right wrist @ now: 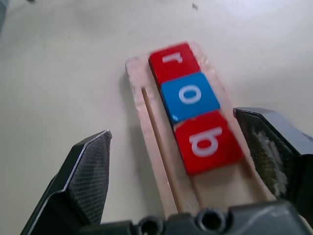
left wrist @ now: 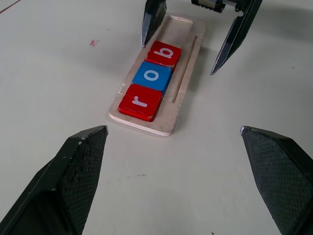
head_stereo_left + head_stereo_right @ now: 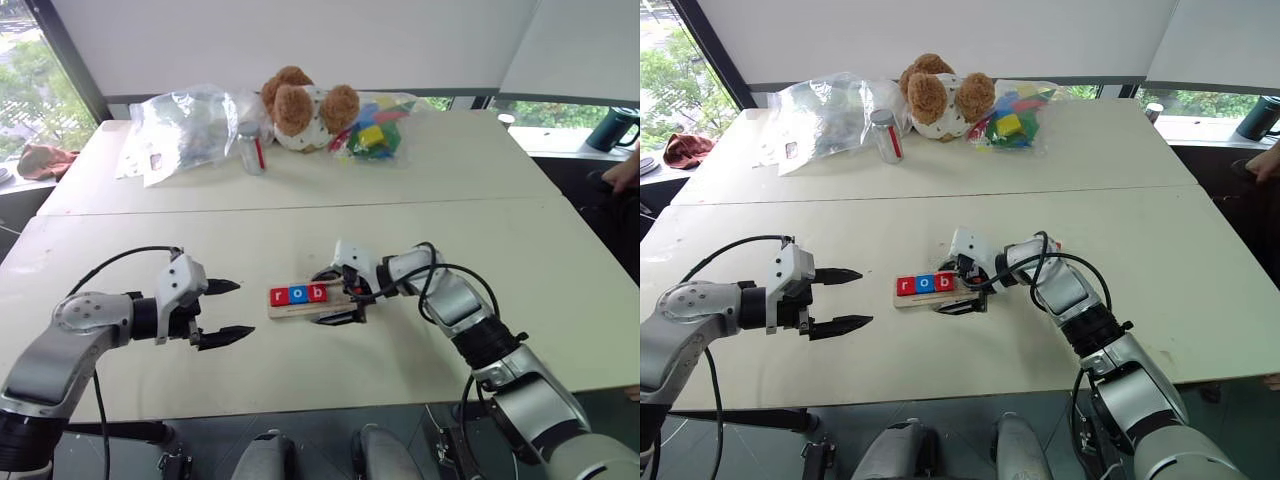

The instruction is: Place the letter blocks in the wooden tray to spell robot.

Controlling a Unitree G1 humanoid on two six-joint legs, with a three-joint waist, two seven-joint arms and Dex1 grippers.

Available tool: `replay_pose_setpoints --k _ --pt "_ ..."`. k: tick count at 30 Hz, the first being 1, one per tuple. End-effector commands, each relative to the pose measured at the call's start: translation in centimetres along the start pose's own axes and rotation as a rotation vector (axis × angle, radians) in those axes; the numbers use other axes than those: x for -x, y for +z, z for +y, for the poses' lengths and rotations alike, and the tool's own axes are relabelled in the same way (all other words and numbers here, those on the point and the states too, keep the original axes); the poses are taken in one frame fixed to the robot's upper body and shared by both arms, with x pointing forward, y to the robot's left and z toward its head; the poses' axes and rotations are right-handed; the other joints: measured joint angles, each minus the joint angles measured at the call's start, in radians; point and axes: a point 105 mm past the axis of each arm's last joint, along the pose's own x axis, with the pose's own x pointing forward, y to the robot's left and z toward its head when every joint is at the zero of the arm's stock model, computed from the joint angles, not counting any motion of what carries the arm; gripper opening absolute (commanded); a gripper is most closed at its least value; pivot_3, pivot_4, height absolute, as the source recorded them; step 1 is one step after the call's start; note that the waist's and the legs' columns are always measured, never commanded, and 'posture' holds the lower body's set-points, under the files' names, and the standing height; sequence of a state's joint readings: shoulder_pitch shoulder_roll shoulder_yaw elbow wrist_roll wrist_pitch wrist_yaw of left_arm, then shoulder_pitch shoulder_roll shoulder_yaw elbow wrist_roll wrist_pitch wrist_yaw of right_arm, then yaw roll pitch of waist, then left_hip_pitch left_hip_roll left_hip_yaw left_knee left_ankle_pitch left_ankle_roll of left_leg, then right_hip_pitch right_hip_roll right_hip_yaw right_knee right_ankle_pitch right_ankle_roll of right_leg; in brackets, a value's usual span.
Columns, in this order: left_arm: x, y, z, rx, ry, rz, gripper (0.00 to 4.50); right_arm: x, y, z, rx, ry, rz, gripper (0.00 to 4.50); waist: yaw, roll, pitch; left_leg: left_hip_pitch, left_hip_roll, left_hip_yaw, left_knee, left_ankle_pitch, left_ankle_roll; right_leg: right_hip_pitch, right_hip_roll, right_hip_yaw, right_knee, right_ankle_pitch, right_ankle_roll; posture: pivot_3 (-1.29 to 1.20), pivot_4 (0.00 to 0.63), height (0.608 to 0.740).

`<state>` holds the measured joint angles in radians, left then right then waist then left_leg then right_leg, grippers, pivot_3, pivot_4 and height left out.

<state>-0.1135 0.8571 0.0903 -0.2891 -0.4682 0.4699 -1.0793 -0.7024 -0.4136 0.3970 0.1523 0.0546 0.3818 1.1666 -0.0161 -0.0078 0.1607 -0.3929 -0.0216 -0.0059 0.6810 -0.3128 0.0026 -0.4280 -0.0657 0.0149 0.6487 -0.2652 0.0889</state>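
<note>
My left pincer point(image 3: 224, 311) hangs released over bare table point(image 3: 420, 190), empty, aimed toward the tray. Further out, the wooden tray point(image 2: 168, 128) holds three letter blocks point(image 2: 152, 76) reading r, o, b, touching in a row at one end. My right pincer point(image 2: 193, 41) is released and straddles the tray's far end, fingers either side of the b. Risk: pulling away crooked could clip the rim or the b and skew the row. The two remaining blocks I cannot locate. Clutter at the far edge sits well apart.
</note>
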Motion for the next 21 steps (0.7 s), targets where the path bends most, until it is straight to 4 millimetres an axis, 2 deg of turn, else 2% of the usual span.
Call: replay_pose_setpoints --k 1,5,9,10,12,14,16,19,21 --pt "-0.2 0.6 0.0 -0.024 -0.005 -0.018 4.50 1.0 1.9 -0.4 0.057 -0.026 -0.041 4.44 0.000 0.000 0.000 0.000 0.000 0.000 0.000 0.000 0.000 0.000 0.000 0.000 0.000 0.000 0.000 0.00 0.150 0.740" --pt "-0.3 0.8 -0.1 -0.034 -0.012 -0.021 4.50 2.6 1.3 -1.4 0.091 -0.120 -0.011 4.44 0.003 0.000 0.000 0.000 0.000 0.000 0.000 0.000 0.000 0.000 0.000 0.000 0.000 0.000 0.000 0.00 0.150 0.740" --pt "-0.3 2.0 -0.6 -0.063 -0.022 -0.051 4.50 7.8 1.0 -5.7 -0.158 -0.562 -0.101 4.44 0.004 0.000 0.000 0.000 0.000 0.000 0.000 0.000 0.000 0.000 0.000 0.000 0.000 0.000 0.000 0.00 0.150 0.740" --pt "-0.3 2.2 -0.7 -0.065 -0.023 -0.057 4.50 8.6 0.9 -6.1 -0.198 -0.625 -0.116 4.44 0.003 0.000 0.000 0.000 0.000 0.000 0.000 0.000 0.000 0.000 0.000 0.000 0.000 0.000 0.000 0.00 0.150 0.740" --pt "-0.7 3.0 -1.0 -0.072 -0.036 -0.085 4.50 11.5 0.0 -7.0 -0.344 -0.900 -0.146 4.44 0.004 0.000 0.000 0.000 0.000 0.000 -0.001 0.000 0.000 0.000 0.000 0.000 0.000 0.000 0.000 0.00 0.150 0.740" --pt "-1.3 3.6 -1.2 -0.073 -0.058 -0.107 4.50 13.4 -1.8 -6.2 -0.436 -1.125 -0.102 4.44 0.004 0.000 0.000 0.000 0.000 -0.001 -0.002 0.000 -0.001 -0.001 0.000 0.000 0.000 0.000 0.000 0.00 0.150 0.740" --pt "-1.7 3.7 -1.3 -0.071 -0.070 -0.115 4.50 13.9 -2.9 -5.1 -0.488 -1.230 -0.059 4.44 0.004 0.000 -0.001 0.000 0.000 -0.001 -0.003 0.000 -0.001 -0.001 0.000 0.000 0.000 0.000 0.000 0.00 0.150 0.740" --pt "-2.9 3.5 -1.1 -0.065 -0.098 -0.123 4.50 12.8 -5.0 -3.0 -0.614 -1.320 -0.006 4.44 0.002 0.000 -0.001 -0.001 0.000 0.000 -0.002 0.000 -0.001 -0.001 0.000 0.001 0.000 0.000 0.000 0.00 0.150 0.740" --pt "-3.3 3.5 -1.0 -0.068 -0.111 -0.124 4.50 12.4 -5.5 -2.4 -0.645 -1.352 0.014 4.44 -0.004 0.001 0.000 0.000 -0.001 0.001 -0.002 0.001 -0.002 -0.001 0.000 0.002 0.001 0.000 0.000 0.00 0.150 0.740"
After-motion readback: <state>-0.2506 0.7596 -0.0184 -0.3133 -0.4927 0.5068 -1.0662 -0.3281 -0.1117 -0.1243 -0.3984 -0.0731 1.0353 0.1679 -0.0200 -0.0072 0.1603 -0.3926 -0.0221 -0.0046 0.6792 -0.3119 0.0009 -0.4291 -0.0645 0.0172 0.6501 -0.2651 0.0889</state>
